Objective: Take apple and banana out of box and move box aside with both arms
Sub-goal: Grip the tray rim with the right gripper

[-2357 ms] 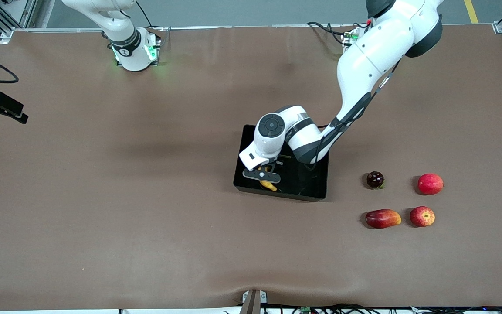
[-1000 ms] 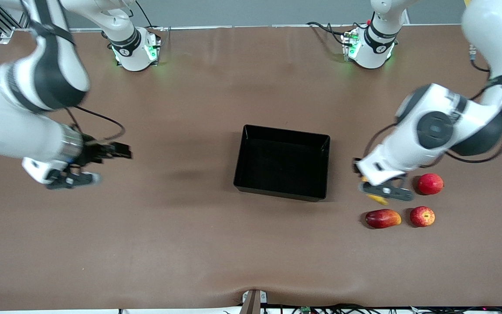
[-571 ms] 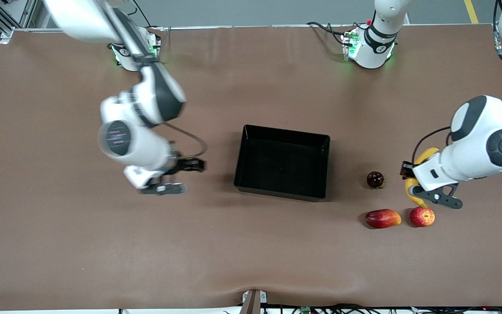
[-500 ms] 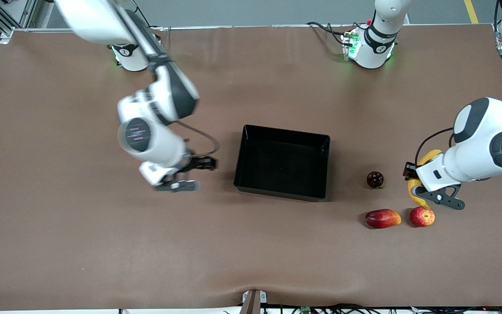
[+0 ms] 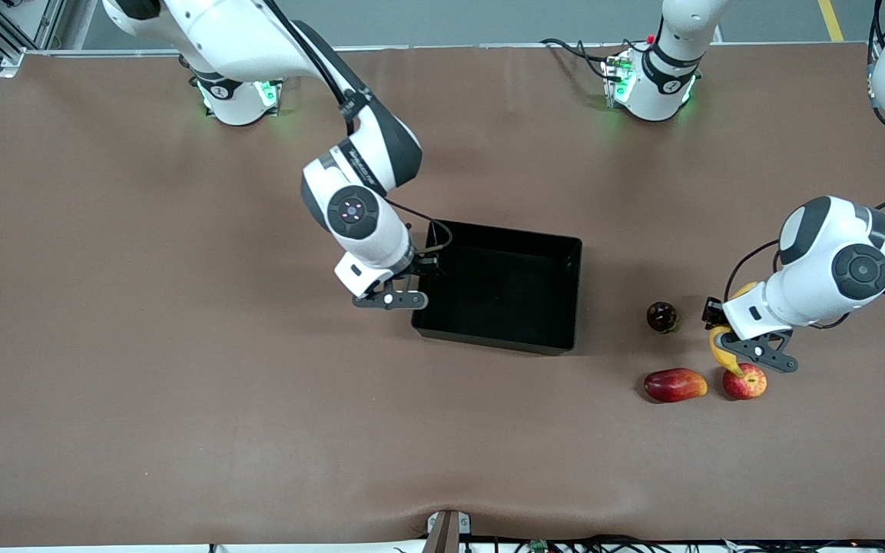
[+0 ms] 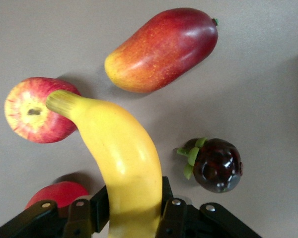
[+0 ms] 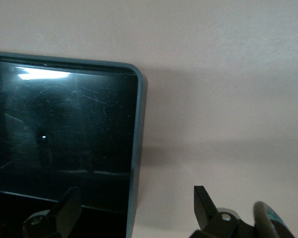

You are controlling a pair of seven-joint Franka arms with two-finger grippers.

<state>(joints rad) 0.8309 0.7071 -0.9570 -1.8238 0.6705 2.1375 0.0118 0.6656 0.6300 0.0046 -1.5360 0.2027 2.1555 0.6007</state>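
My left gripper is shut on a yellow banana, holding it over the fruits at the left arm's end of the table. In the left wrist view the banana runs out from between the gripper jaws, and its stem end overlaps a red apple with yellowish patches. That apple lies on the table. The glossy black box sits mid-table with nothing in it. My right gripper is open, its jaws astride the box wall toward the right arm's end.
A red-yellow mango lies beside the apple, and a dark mangosteen sits farther from the front camera. A second red apple shows under the left gripper. The table is a brown mat.
The left gripper carried the banana out of the box to the fruits and lowered it toward the apple. The right arm swung in from its end to the box wall.
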